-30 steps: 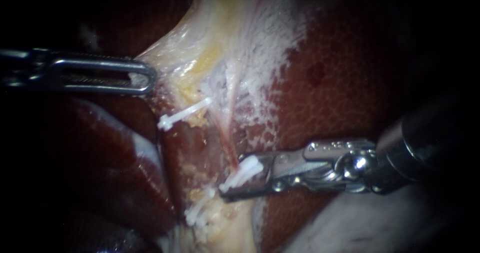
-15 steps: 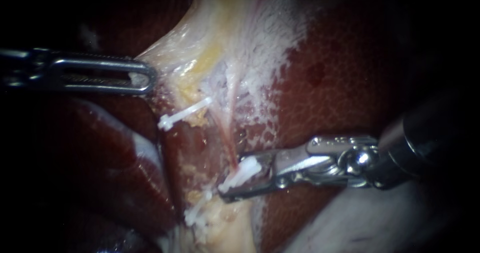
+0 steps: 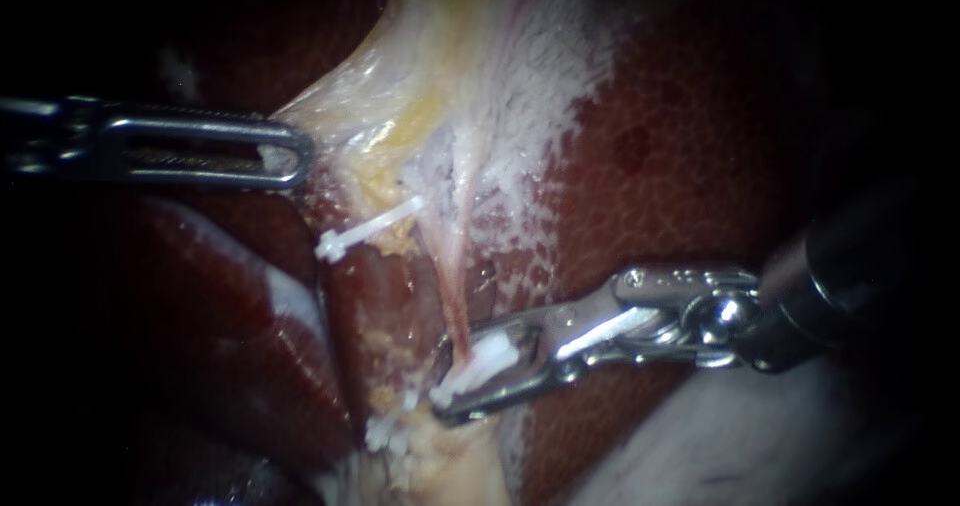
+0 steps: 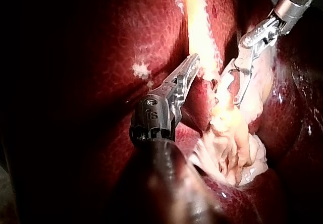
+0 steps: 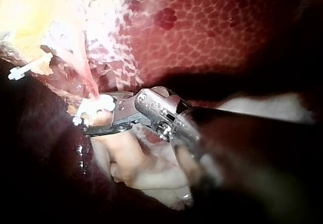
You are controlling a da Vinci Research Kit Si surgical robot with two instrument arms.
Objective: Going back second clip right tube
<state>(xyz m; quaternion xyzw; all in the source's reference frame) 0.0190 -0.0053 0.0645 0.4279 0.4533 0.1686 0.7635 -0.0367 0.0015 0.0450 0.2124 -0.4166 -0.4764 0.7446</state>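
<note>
Two jaws of the right instrument point(image 3: 455, 376) stand apart at lower centre of the endoscope view. A gap shows, and a white clip point(image 3: 485, 356) lies slantwise in it. I read these jaws as open around the clip, not clamped on it. Its shaft runs off to the right edge.

The clip sits across the lower end of a thin pink tube point(image 3: 455, 291), which I take for the right tube. The tube drops from the pale fatty tissue point(image 3: 400, 96) at upper centre.

Clip appearance: short white bar, legs together, knobbed at its lower-left end.

Handling (judgement):
- Clip is tiny, light and stiff, and probably locked.
- Tube is soft, slick and easily torn.
- Nothing needs grasping. The jaws should back out along the shaft line, wide enough not to snag the clip or drag the tube.

Two further white clips show: an upper clip point(image 3: 368, 228) left of the tube and a lower clip point(image 3: 392, 428) near the bottom edge.

Left instrument point(image 3: 295, 156), upper left: slotted jaws lie together, with the tip pinching the pale tissue's edge and holding it taut.

Dark red liver point(image 3: 680, 186) fills the right side.
</note>
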